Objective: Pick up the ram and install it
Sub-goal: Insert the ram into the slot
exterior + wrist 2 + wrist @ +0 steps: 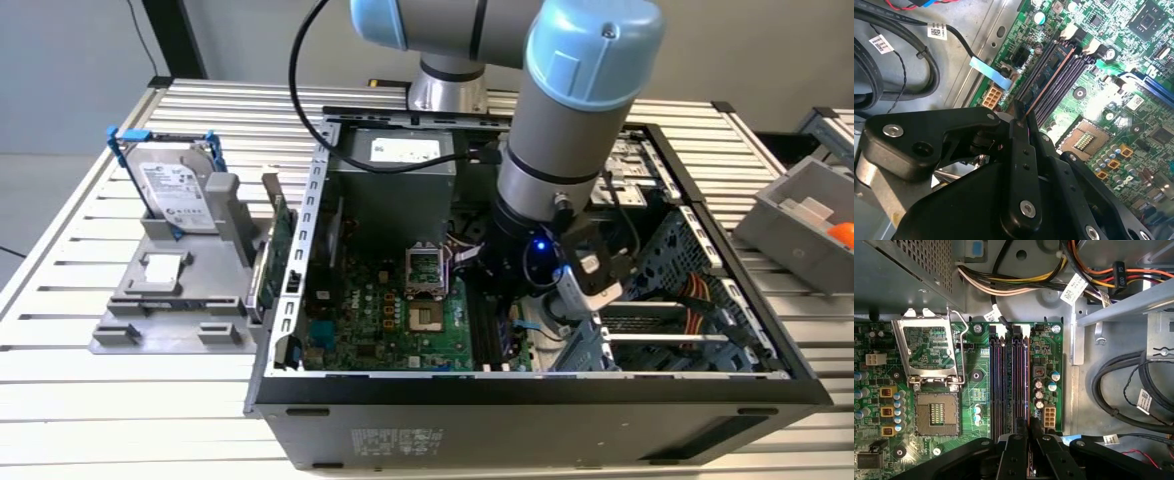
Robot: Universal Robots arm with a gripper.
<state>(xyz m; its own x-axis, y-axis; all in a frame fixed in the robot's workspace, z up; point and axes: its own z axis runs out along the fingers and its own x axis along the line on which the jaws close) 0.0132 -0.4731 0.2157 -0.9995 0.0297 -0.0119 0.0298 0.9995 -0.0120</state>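
Hand (1021,117) pinches one ram (1046,75) over four slots (1009,380).

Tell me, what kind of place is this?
Probably a robot workshop or lab: an open computer case lies on a slatted metal table, a hard drive waits in a holder, and the arm's gripper reaches the motherboard.

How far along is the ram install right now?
Pickup looks done: the gripper is shut on the ram, held edge-on inside the computer case. In hand: the ram sits over the memory slots beside the empty CPU socket. Left: I cannot tell whether it is pressed fully home, and the slot's white latches appear open.
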